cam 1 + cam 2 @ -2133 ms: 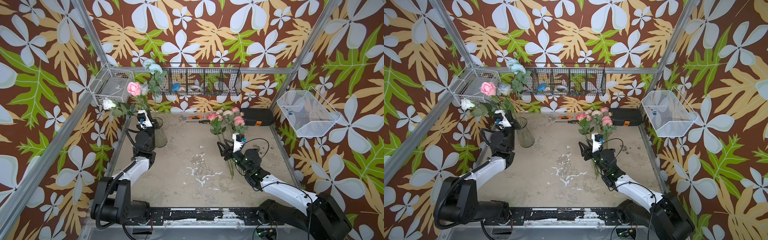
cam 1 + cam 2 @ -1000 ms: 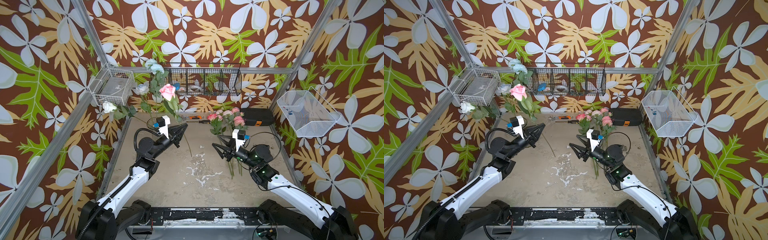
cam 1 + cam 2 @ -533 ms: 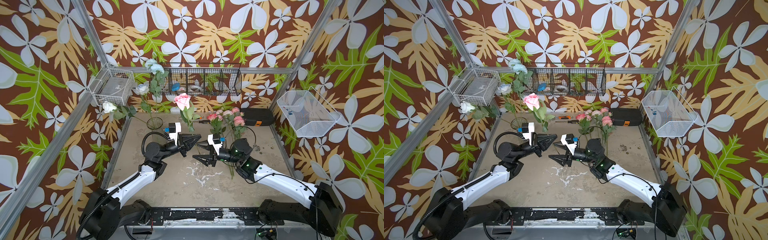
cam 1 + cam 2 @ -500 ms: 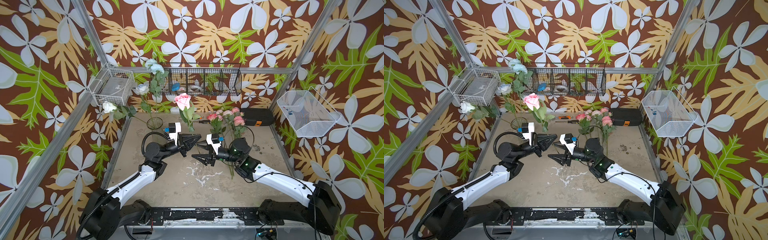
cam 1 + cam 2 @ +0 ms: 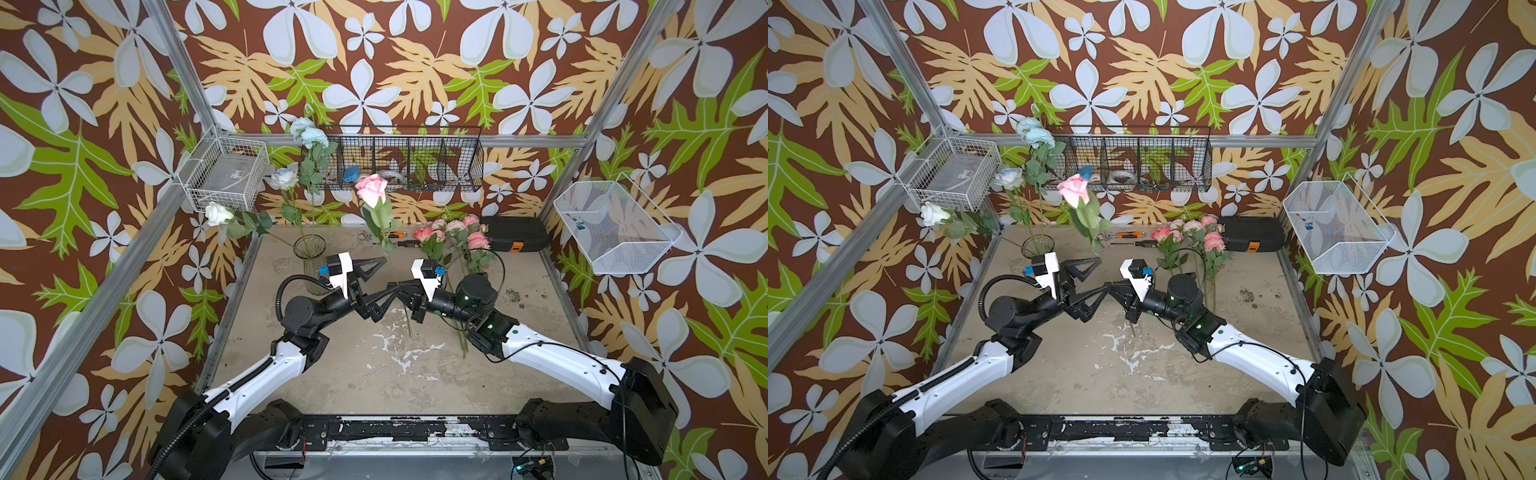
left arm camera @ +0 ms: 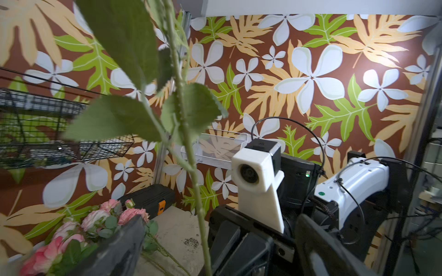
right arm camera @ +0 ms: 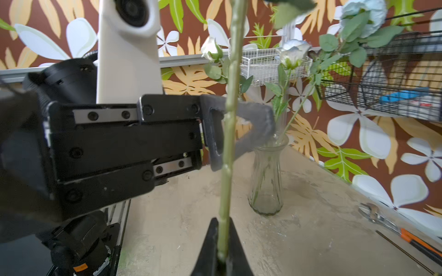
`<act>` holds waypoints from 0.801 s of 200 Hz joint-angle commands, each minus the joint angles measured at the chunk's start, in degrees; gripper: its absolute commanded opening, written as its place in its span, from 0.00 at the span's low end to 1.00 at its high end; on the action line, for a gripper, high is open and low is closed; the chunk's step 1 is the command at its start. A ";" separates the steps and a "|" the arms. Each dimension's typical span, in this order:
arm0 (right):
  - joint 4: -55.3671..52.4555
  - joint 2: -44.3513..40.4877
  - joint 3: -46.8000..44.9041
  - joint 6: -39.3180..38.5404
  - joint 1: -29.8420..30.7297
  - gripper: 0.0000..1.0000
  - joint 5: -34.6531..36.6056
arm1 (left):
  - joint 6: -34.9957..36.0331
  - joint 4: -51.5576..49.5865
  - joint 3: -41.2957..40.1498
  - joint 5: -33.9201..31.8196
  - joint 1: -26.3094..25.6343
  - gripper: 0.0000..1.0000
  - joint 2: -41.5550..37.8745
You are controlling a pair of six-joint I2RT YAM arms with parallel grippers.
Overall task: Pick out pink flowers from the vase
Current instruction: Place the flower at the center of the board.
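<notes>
A pink rose (image 5: 371, 190) (image 5: 1074, 189) stands upright over the middle of the table, out of the vase (image 5: 310, 257) (image 5: 1038, 245). My right gripper (image 5: 395, 286) (image 7: 221, 253) is shut on the lower part of its green stem (image 7: 227, 143). My left gripper (image 5: 386, 276) (image 6: 215, 251) is open, its fingers (image 7: 251, 124) standing apart on either side of the same stem (image 6: 198, 203) just above the right grip. Several more pink flowers (image 5: 453, 232) (image 6: 102, 219) lie on the table at the back right. The ribbed glass vase (image 7: 266, 181) holds only white and pale blue blooms.
A white rose (image 5: 218, 212) and pale blue flowers (image 5: 309, 133) lean out of the vase. A black wire basket (image 5: 409, 164) hangs on the back wall, white baskets at left (image 5: 226, 174) and right (image 5: 611, 224). A black case (image 5: 515, 239) and hand tools (image 5: 399, 241) lie at the back.
My left gripper carried the pink rose from the vase to the table's middle. The right gripper swung in, shut on the stem, and the left gripper opened.
</notes>
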 commanded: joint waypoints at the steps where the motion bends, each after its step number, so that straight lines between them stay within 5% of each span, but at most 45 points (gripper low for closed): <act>1: -4.18 -1.76 -1.23 5.35 -3.21 0.00 6.81 | 3.65 0.89 -5.09 -13.74 0.25 1.00 -4.31; 31: -23.04 -4.08 0.15 8.52 -10.49 0.00 13.00 | 5.98 -4.03 -13.08 -24.07 0.23 1.00 -13.58; 70: -51.30 -1.07 7.84 8.54 -16.90 0.00 27.13 | 6.25 -13.21 -19.42 -27.68 0.24 1.00 -20.78; 129: -51.94 12.46 10.64 7.24 -25.05 0.00 31.32 | 7.71 -11.77 -21.50 -27.61 0.25 1.00 -16.67; 160: -50.94 20.73 14.38 6.59 -25.14 0.00 34.08 | 11.90 -13.45 -21.55 -34.15 0.25 1.00 -16.66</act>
